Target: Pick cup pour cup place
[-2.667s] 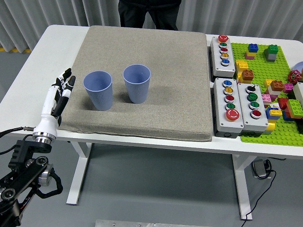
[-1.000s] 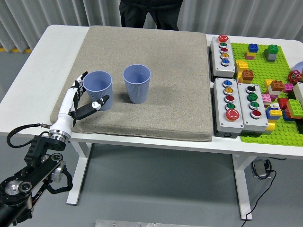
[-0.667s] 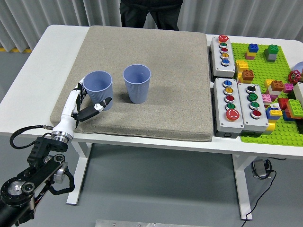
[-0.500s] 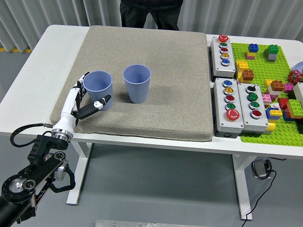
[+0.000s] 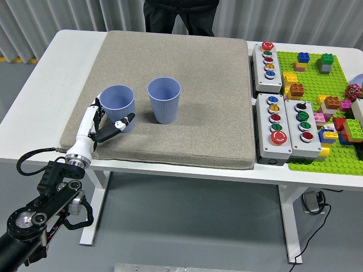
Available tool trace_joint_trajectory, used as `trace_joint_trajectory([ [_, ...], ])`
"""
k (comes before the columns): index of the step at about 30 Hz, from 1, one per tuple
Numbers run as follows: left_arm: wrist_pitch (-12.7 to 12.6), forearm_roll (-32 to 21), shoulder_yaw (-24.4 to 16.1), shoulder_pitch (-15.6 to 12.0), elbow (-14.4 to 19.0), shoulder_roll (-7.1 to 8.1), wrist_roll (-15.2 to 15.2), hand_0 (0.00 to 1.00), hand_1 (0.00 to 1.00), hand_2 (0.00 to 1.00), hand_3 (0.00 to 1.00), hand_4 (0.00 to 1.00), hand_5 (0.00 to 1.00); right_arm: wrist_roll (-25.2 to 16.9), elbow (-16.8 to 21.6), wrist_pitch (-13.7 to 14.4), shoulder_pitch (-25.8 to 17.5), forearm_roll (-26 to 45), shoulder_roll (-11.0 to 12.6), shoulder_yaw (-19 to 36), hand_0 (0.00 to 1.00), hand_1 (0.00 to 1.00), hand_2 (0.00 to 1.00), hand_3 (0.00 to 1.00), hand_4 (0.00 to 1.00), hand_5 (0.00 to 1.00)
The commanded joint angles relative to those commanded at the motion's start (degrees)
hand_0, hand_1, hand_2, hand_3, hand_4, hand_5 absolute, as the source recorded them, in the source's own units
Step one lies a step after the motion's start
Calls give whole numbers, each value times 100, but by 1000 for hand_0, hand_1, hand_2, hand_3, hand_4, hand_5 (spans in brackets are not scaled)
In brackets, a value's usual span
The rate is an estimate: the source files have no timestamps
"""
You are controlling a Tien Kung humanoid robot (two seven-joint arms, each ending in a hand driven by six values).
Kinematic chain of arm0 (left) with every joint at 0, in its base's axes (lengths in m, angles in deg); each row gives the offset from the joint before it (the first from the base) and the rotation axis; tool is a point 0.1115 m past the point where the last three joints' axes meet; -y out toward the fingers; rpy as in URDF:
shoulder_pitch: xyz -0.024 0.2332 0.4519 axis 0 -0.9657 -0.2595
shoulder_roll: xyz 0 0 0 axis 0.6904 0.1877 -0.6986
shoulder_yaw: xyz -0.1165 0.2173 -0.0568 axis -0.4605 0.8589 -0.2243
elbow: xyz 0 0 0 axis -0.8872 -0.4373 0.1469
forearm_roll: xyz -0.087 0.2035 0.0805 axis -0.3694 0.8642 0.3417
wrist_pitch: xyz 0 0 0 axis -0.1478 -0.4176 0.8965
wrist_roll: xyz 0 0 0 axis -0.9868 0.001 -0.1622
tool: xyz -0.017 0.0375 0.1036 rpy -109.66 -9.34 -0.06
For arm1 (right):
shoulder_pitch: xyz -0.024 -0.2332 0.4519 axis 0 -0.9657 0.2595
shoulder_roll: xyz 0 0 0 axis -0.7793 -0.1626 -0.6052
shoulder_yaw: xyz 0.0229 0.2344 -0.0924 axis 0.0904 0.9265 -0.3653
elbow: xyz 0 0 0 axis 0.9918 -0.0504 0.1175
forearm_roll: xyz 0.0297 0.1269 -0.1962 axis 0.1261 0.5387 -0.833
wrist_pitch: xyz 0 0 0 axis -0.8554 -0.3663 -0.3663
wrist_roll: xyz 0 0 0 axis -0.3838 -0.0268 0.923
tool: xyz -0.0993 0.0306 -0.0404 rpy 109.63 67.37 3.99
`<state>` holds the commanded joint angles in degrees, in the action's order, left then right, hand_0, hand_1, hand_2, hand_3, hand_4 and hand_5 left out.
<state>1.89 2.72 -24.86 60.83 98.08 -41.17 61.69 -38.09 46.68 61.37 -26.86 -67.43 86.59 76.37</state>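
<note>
**A:** Your two blue cups are both standing upright, mouths up, long axis vertical. The left cup (image 5: 118, 107) sits near the left edge of the grey mat (image 5: 198, 113), and the right cup (image 5: 164, 100) is just beside it, a bit further back, not touching.

**B:** Anything inside them?

**A:** From what you can see down the mouths, just blue inner walls. The floor of the left one isn't really visible, so can't tell for sure.

**B:** And the hand?

**A:** Your left hand (image 5: 101, 124) is at the left cup's lower left side. Fingers are spread around the cup's base, thumb (image 5: 120, 125) poking out across the front of it, the rest behind on the left. It looks like it's right against the cup, but you can't tell if it's actually squeezing yet; the cup is flat on the mat.

**B:** Other stuff on your table?

**A:** Three grey button boxes: one at the back (image 5: 267, 67), two side by side nearer you (image 5: 273, 128) (image 5: 305, 129). Then a green baseplate (image 5: 317, 153) covered in loose bricks. A person in dark clothes (image 5: 179, 14) stands at the far edge.
</note>
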Motion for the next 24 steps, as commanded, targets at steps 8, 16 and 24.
trace_joint_trajectory([
  [8, 7, 33, 5, 69, -40, -31, 2, 793, 816, 998, 998, 899, 284, -5, -3, 0, 12, 13, 5, -5, 700, 639, 599, 596, 2, 289],
  [16, -32, 19, 42, 108, -77, -84, 43, 775, 750, 912, 986, 896, 275, -3, -2, -1, 15, -3, 4, 9, 700, 639, 599, 595, 2, 288],
  [24, -104, -20, 76, 150, -147, -118, 78, 763, 742, 872, 966, 896, 275, -4, -2, 10, 24, 29, 3, -1, 699, 639, 599, 594, 2, 285],
])
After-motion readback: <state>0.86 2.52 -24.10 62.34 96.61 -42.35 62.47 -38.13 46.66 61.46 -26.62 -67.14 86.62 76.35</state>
